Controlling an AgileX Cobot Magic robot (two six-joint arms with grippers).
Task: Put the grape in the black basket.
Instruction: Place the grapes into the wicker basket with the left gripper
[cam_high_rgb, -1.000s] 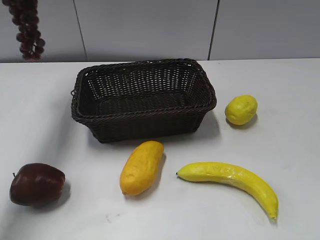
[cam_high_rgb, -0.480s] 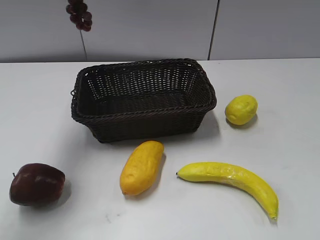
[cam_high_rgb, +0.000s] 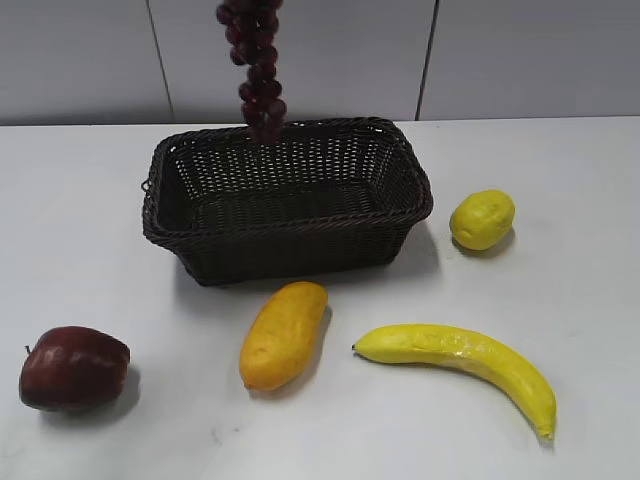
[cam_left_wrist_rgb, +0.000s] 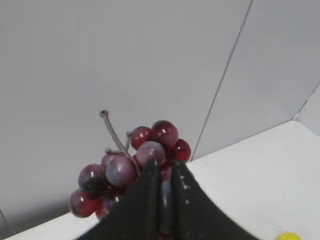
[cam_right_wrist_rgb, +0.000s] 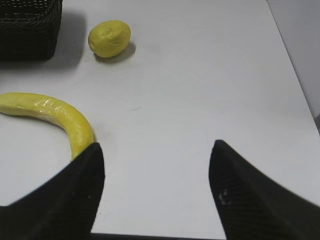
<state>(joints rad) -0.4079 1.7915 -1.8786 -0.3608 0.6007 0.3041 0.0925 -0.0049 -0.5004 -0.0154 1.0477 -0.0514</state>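
The grape (cam_high_rgb: 255, 70), a long bunch of dark purple-red berries, hangs from the top edge of the exterior view above the back rim of the black basket (cam_high_rgb: 400, 215). The bunch's lower tip is at about the height of the basket's back rim. The gripper holding it is out of the exterior view. In the left wrist view my left gripper (cam_left_wrist_rgb: 166, 167) is shut on the grape (cam_left_wrist_rgb: 120, 170). My right gripper (cam_right_wrist_rgb: 156, 150) is open and empty above the white table, beside the banana's tip.
A dark red apple (cam_high_rgb: 73, 368) lies at front left. A yellow-orange mango (cam_high_rgb: 284, 334) lies in front of the basket. A banana (cam_high_rgb: 460, 360) lies at front right, and a lemon (cam_high_rgb: 482, 219) sits right of the basket. A grey wall stands behind.
The hanging grape has moved from the upper left to the right and now hangs lower, over the basket's back rim. Nothing on the table has moved.
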